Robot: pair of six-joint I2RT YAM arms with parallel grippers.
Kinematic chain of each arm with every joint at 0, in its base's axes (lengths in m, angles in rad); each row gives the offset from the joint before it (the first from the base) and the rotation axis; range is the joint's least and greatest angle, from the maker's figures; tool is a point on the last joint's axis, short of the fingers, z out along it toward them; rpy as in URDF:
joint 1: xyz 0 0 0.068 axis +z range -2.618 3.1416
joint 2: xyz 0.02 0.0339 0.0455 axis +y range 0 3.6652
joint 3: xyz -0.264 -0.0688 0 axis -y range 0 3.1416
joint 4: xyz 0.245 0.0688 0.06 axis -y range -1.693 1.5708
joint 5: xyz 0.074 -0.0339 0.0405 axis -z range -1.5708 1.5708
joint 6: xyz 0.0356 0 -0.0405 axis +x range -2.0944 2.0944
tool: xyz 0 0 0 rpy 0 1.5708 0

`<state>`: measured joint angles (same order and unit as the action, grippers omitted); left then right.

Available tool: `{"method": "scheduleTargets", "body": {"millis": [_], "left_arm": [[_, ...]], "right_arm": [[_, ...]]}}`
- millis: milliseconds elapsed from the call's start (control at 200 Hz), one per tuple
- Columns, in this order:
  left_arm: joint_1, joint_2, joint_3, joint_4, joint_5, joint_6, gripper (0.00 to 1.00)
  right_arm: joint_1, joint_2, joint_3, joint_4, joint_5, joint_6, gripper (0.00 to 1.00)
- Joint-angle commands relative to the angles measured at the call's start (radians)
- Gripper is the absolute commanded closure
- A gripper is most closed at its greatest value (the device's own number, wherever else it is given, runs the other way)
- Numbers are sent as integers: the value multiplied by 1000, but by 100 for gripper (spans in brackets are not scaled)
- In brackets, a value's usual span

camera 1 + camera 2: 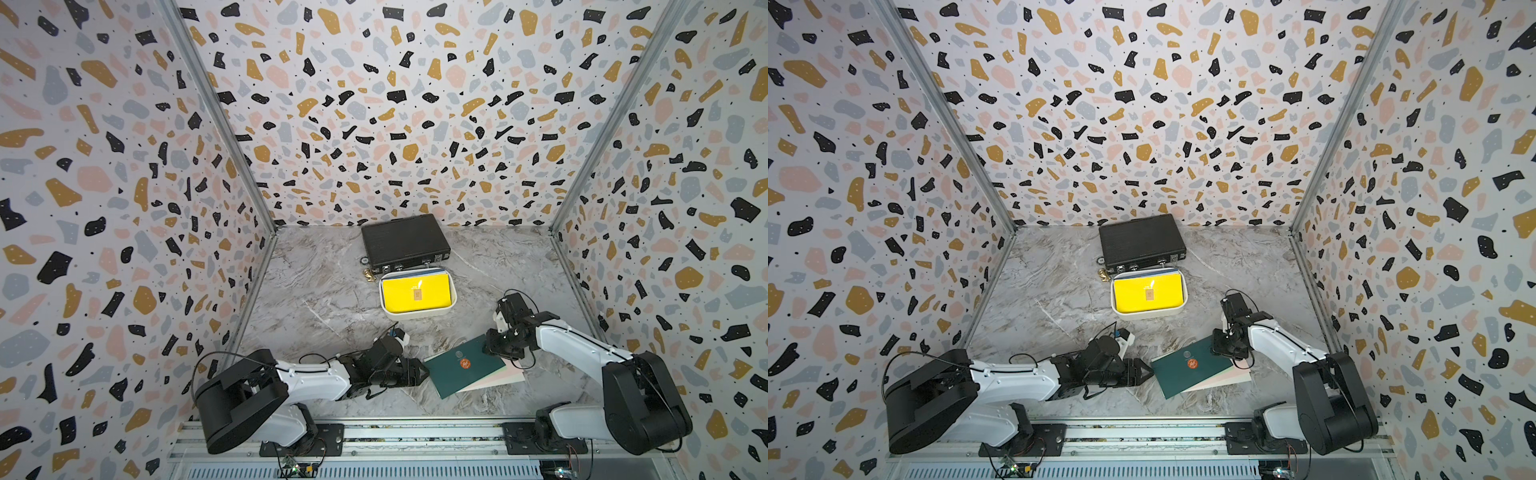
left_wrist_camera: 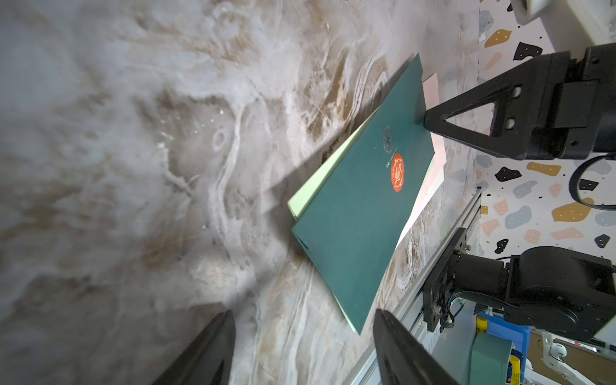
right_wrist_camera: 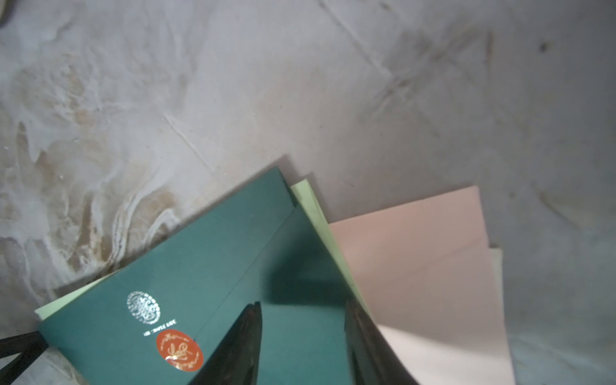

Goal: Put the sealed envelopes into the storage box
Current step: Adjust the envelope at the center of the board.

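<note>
Four sealed envelopes were counted fanned at lower centre-right: a dark green envelope (image 1: 453, 376) on top of light green (image 3: 313, 206), pink (image 3: 416, 250) and cream (image 3: 497, 266) ones. One storage box (image 1: 417, 315), mid-frame, held a yellow envelope (image 1: 415, 294) over partly hidden others. The left gripper (image 2: 303, 316) beside the pile and the right gripper (image 3: 302, 302) on the top sheet were both spread and pinched nothing. Several slick sheets might be dragged together.

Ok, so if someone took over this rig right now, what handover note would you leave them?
Left tool: open, empty, low over the table, just short of the dark green envelope.
Right tool: open, tips seemingly resting on that envelope's top face, nothing gripped.
Storage box: mid-table, in front of the black briefcase.
Done: yellow envelope lies on top inside the box, with edges of others beneath it.
Left: the fanned stack on the table, dark green on top, then the light green envelope, pink envelope and cream envelope.
</note>
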<state>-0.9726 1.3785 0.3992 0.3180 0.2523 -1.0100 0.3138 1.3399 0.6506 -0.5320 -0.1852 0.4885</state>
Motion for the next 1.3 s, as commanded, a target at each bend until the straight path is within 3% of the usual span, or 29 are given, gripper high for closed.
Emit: {"method": "scheduleTargets", "body": {"millis": [0, 501, 696, 931, 1121, 1296], "left_arm": [[-7, 17, -34, -103, -17, 1, 30], [-26, 71, -16, -64, -1, -9, 33], [-36, 73, -15, -54, 0, -12, 35], [-42, -17, -6, -93, 14, 27, 48], [-63, -26, 30, 11, 80, 34, 49], [-80, 108, 71, 152, 111, 13, 49]], "right_arm": [[1, -25, -14, -42, 65, -14, 52], [1, -117, -10, -57, 156, -18, 49], [1, -58, -19, -33, 140, -21, 48], [1, -35, -36, -10, 110, -15, 48], [1, -24, -36, -3, 100, -16, 48], [1, -32, -42, -2, 98, -18, 48]]}}
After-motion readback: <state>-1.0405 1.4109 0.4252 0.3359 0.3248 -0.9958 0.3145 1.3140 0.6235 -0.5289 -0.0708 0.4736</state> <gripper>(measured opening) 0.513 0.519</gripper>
